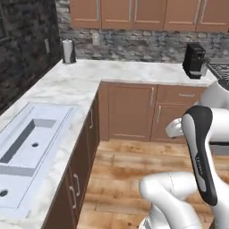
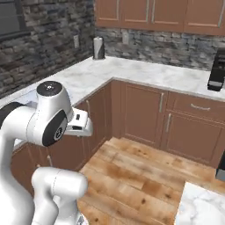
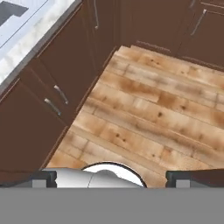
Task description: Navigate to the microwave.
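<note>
**Base in the kitchen corner, microwave yet to be faced**

The step in hand was driving, not reaching. The end effector [image 3: 111,178] was tucked in and pointed down at the wooden floor [image 3: 153,109], its two fingertips [image 3: 43,177] spread wide with nothing between them. Keeping the arm folded like that suited the drive, since nothing stuck out toward the lower cabinets [image 3: 48,87] just to its left.

To do the step well, the base probably needed to turn away from the corner. It also had to keep its body off the cabinet fronts and stop square to the appliance's flat front.

Ahead of and below the end effector, the L-shaped marble tabletop [image 1: 134,71] carried a sink [image 1: 27,143] on the left run. A paper towel roll [image 1: 67,50] stood in the far corner, and a small black coffee machine [image 1: 194,60] stood far to the right.

Where the microwave stood relative to the end effector could not be told. By my judgement it lay off to the right, beyond the coffee machine and the stove grate [image 1: 220,68] beside it. A dark shape [image 2: 221,166] at the right edge was too cut off to name.
</note>
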Motion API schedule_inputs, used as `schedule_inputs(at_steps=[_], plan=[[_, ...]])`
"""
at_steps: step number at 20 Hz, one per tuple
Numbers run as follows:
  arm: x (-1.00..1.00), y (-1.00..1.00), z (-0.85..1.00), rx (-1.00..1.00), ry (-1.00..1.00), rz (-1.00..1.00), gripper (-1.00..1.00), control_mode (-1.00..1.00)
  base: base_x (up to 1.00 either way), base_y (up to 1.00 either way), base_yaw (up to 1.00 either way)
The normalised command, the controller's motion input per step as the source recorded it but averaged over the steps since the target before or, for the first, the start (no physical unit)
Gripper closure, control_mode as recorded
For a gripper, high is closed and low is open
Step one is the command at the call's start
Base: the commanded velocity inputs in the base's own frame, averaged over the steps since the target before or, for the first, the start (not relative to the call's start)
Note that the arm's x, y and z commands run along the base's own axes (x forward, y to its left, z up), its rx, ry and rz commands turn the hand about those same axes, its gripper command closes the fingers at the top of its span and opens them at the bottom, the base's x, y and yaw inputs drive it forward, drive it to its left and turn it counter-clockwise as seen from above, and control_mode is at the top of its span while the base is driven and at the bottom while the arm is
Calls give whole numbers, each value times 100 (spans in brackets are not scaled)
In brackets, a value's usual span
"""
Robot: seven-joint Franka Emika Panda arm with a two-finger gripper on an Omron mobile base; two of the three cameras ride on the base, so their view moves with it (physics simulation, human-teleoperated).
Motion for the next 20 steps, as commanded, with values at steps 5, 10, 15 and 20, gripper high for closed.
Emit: schedule_inputs(at_steps=[5,10,15,20], plan=[[0,0,0,0,0,0,-100,100,0,-4,-99],[0,0,0,0,0,0,-100,100,11,-29,-87],[0,0,0,0,0,0,-100,100,91,54,-45],[0,0,0,0,0,0,-100,100,100,100,-24]])
